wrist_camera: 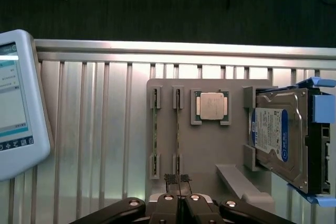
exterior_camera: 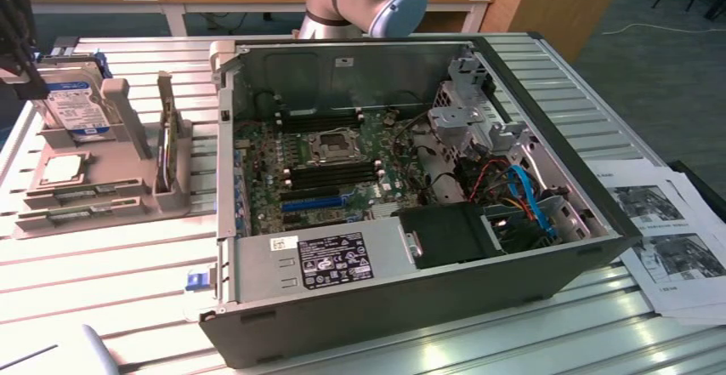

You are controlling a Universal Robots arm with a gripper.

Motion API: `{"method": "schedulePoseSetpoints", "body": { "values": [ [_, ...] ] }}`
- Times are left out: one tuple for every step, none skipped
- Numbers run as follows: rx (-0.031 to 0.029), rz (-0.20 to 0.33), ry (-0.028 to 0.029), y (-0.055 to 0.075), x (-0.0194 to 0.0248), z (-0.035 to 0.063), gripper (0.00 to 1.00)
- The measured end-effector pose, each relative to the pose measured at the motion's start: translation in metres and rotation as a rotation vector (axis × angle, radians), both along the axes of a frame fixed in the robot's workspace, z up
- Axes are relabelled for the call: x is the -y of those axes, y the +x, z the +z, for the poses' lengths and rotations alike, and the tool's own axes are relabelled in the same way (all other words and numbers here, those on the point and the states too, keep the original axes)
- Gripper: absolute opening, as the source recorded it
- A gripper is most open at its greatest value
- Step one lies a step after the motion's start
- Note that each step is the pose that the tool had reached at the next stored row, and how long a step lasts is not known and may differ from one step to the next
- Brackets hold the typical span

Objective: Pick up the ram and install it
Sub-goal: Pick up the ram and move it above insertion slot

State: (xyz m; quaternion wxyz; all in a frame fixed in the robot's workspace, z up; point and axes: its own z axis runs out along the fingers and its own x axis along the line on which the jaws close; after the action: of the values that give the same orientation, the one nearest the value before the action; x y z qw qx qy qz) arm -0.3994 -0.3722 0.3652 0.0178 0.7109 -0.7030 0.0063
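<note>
ram, thin green, seemingly edge-up in holder

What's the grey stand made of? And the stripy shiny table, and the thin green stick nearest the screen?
Flat grey stand: probably matte plastic, dull and even. Ribbed silver table: likely bare metal, slats glint. Thin green ram stick nearest the screen: seemingly circuit board, though seen edge-on.

No readable text, hard drive label (blue-white), power supply sticker illegible

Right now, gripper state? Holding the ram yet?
Gripper: shut, holding nothing. The nearest ram sits in the grey holder.
</note>
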Motion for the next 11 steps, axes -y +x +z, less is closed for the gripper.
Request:
{"method": "schedulePoseSetpoints", "body": {
  "values": [
    [0.0004,0.0,0.0001,0.0,0.0,-0.0001,0.1],
    [0.0004,0.0,0.0001,0.0,0.0,-0.0001,0.1],
    [0.0005,0.0,0.0001,0.0,0.0,-0.0001,0.1],
    [0.0006,0.0,0.0001,0.0,0.0,-0.0001,0.1],
    [0.0005,0.0,0.0001,-0.0001,0.0,-0.0001,0.1],
    [0.0005,0.0,0.0012,-0.0001,-0.0001,0.0,0.1],
    [0.0006,0.0,0.0041,-0.0002,-0.0001,-0.0002,0.1],
    [0.0006,0.0,0.0073,-0.0002,-0.0001,-0.0005,0.1],
    [0.0005,0.0,0.0099,-0.0001,-0.0001,-0.0006,0.1],
    [0.0005,0.0,0.0123,-0.0001,0.0,-0.0008,0.1],
    [0.0004,0.0,0.0148,-0.0001,-0.0001,-0.0009,0.1]
  ]
}}
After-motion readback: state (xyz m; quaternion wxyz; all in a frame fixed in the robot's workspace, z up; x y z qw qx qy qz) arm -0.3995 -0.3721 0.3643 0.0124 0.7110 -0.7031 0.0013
